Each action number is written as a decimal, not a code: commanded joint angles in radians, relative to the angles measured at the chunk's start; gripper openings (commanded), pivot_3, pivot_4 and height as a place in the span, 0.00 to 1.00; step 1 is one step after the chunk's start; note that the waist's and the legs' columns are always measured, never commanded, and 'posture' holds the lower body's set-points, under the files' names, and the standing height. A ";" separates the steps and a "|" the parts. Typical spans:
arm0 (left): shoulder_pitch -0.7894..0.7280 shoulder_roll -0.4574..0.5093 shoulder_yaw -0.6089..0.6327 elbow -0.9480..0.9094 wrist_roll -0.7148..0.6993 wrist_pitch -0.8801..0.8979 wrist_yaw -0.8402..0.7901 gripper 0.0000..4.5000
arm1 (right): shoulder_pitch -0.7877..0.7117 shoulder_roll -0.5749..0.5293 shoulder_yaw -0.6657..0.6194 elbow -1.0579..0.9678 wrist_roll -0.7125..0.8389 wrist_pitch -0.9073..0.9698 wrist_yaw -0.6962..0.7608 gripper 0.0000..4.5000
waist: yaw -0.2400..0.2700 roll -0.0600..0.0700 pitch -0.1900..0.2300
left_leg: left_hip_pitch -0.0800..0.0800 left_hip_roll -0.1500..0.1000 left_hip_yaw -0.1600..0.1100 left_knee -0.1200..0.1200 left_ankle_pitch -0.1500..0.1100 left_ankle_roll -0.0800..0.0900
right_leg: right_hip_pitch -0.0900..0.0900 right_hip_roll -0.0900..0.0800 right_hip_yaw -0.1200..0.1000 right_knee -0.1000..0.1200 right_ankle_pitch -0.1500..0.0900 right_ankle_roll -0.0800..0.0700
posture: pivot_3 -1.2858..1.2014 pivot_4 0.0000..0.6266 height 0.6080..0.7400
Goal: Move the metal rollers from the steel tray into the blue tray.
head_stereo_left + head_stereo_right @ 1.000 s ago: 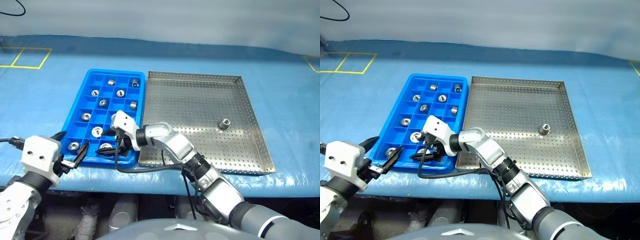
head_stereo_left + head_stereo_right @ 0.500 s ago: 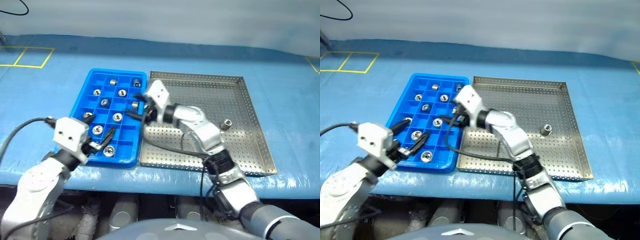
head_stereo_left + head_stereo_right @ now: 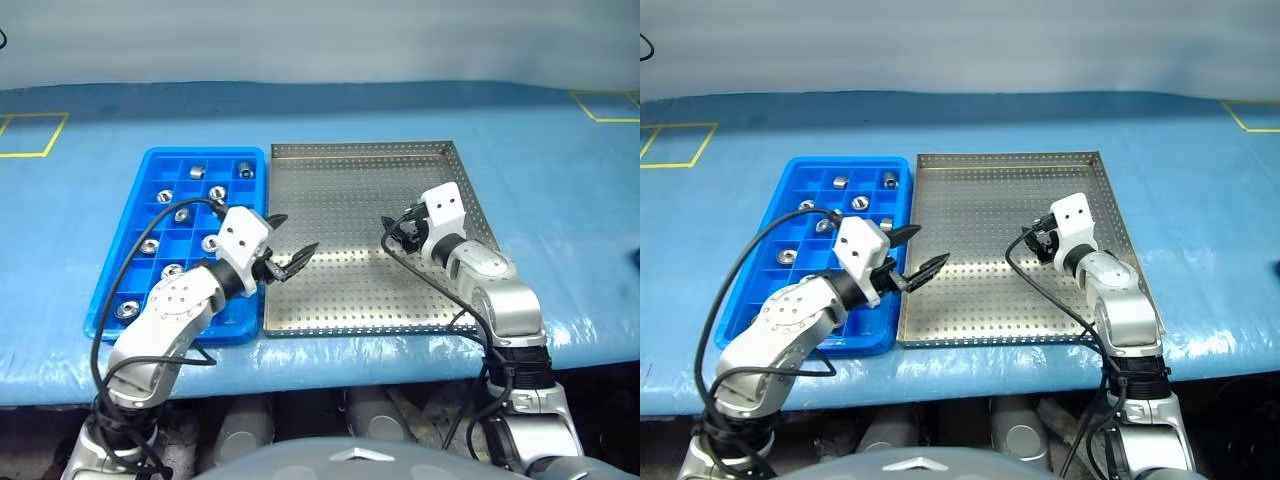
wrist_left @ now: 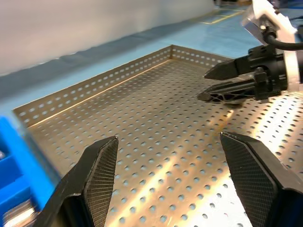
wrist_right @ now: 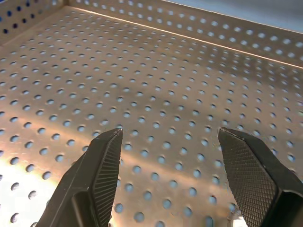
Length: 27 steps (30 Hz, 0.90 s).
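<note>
Last roller in steel tray (image 3: 340, 300): hidden, none visible on its floor.
Right gripper (image 3: 398, 232): fingertips too small in the head views to tell what lies between them.
Blue tray (image 4: 12, 161): cut off by the left wrist view's edge.
Rollers (image 3: 181, 215): hollow centres visible on several.

Long table (image 3: 90, 190) draped in a wrinkled blue cover (image 3: 1200, 170), marked with yellow tape outlines (image 3: 30, 135) near both far corners; pale grey-white wall (image 3: 320, 40) behind; dim floor (image 3: 940, 430) under the front edge
</note>
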 commanded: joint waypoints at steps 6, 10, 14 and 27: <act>0.002 0.000 -0.025 0.008 0.021 -0.042 -0.024 0.83 | -0.011 0.011 -0.075 0.056 0.018 -0.021 -0.084 0.75 | -0.024 0.000 0.000 | 0.001 0.000 0.004 0.001 -0.001 0.002 | 0.000 0.000 0.005 0.000 0.000 0.004 | 0.45 0.24 1.00; 0.024 0.004 -0.010 0.001 0.019 -0.042 -0.020 0.83 | -0.017 0.010 -0.074 0.087 0.022 -0.020 -0.087 0.75 | -0.026 0.000 0.000 | 0.001 0.000 0.006 0.001 -0.001 0.003 | 0.000 0.000 0.007 0.000 0.002 0.002 | 0.45 0.24 1.00; 0.035 0.004 0.000 -0.005 0.020 -0.041 -0.017 0.83 | -0.022 0.012 -0.065 0.114 0.018 -0.017 -0.095 0.75 | -0.024 0.000 0.000 | 0.001 -0.001 0.007 0.001 -0.001 0.004 | 0.000 0.000 0.008 0.000 0.000 0.006 | 0.46 0.24 1.00; 0.049 0.008 0.021 -0.010 0.025 -0.043 -0.012 0.83 | -0.016 0.009 -0.065 0.140 0.021 0.041 -0.121 0.48 | -0.015 0.000 0.000 | 0.001 -0.001 0.007 0.001 -0.002 0.005 | 0.000 0.000 0.010 0.000 0.001 0.006 | 0.46 0.24 1.00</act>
